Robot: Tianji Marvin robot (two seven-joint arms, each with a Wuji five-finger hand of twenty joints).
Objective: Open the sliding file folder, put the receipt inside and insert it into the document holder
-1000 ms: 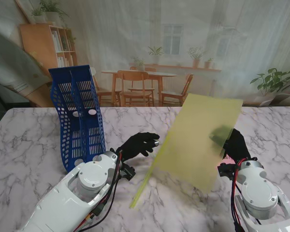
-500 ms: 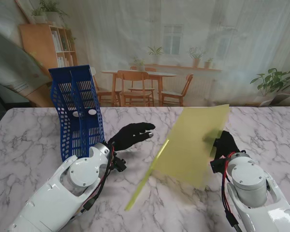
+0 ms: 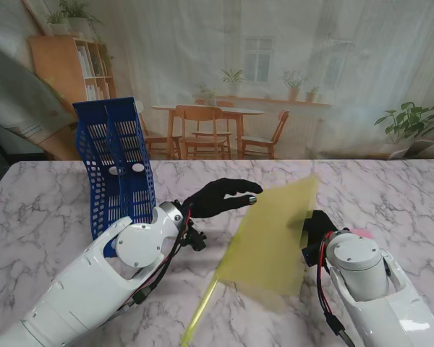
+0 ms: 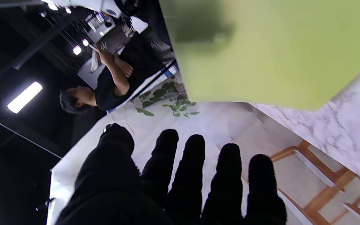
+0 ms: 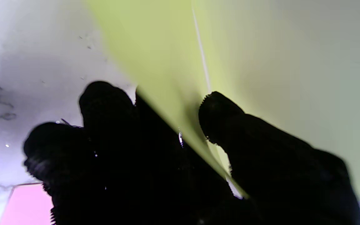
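The right hand (image 3: 315, 225) grips the yellow-green folder (image 3: 269, 235), tilted above the counter (image 3: 43, 210). The left hand (image 3: 220, 197) hovers with fingers (image 4: 195, 156) spread, empty. The blue holder (image 3: 116, 166) stands far left, a pink slip (image 5: 27, 203) by the right hand.

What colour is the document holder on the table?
Blue: a perforated document holder, clearest in the stand's view.

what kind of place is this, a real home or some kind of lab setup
Most likely a lab or studio staged as a home. The dining room behind the marble table looks like a printed backdrop, and the left wrist view shows a dark hall with ceiling strip lights and a seated person at equipment.
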